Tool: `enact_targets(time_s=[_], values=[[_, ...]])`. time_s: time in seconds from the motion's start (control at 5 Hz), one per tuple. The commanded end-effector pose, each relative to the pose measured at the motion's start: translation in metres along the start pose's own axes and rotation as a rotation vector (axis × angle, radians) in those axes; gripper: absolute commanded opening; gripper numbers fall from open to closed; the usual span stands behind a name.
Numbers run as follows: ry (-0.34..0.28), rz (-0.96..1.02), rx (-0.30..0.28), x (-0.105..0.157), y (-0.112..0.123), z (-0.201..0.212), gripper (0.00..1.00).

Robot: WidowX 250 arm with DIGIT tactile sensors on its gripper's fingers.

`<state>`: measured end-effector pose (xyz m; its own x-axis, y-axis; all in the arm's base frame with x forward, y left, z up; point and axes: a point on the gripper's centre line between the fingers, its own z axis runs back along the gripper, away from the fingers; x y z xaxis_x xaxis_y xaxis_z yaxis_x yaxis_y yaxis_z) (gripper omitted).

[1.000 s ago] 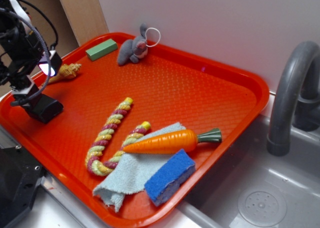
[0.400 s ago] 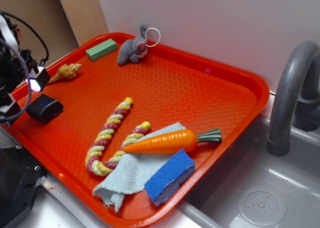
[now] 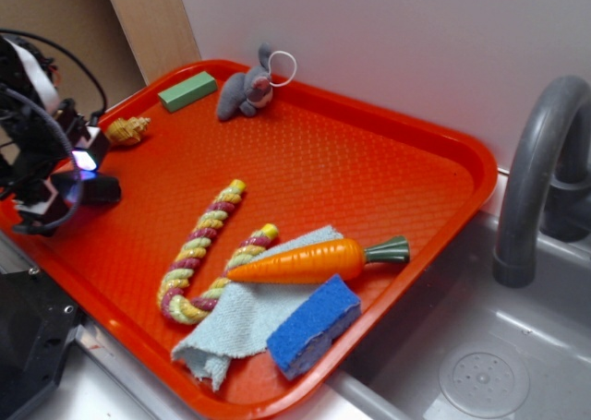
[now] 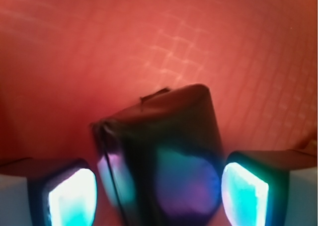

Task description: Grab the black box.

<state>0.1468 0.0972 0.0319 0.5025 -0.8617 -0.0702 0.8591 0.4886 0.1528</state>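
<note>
A: What has changed just now, on the left side?

B: Your gripper [image 3: 57, 194] has come back over the black box [image 3: 95, 189]. A moment ago it was pulled away toward the left rim of the red tray [image 3: 388, 162] and the box lay free. Now the arm covers the left part of the box, and only its right end shows in the outside view.

A: So what does this mean for the grab?

B: I think you are in the approach, very near to closing. In the wrist view the black box [image 4: 164, 161] stands between the two lit finger pads [image 4: 72, 196], with a small gap on each side. The jaws are open; they do not touch the box yet.

A: And the pose of the arm?

B: It leans down from the left edge of the tray, low, with the cable looping around it. The box sits on the tray floor near the left rim, just beside the seashell [image 3: 126, 129].

A: Anything further right to worry about?

B: No. The green block [image 3: 186, 91], the rope toy [image 3: 208, 249] and the carrot [image 3: 309, 259] are well apart from your work.
</note>
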Motion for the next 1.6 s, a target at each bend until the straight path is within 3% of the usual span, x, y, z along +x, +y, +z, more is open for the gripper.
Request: enact_targets(time_s=[0.0,0.2,0.4,0.6,0.8,1.0,1.4], values=[[0.085,0.006,-0.031,0.003,0.015,-0.029,0.27],[0.160,0.155,-0.114,-0.008,0.020,-0.007,0.00],[-0.021,0.410,-0.183,-0.023,0.019,0.037,0.00],[0.089,0.655,-0.116,-0.037,0.012,0.088,0.00],[-0.021,0.918,-0.074,-0.024,0.013,0.135,0.00],[0.043,1.162,-0.024,0.013,0.019,0.158,0.00],[0.079,1.212,-0.043,0.026,0.025,0.148,0.00]])
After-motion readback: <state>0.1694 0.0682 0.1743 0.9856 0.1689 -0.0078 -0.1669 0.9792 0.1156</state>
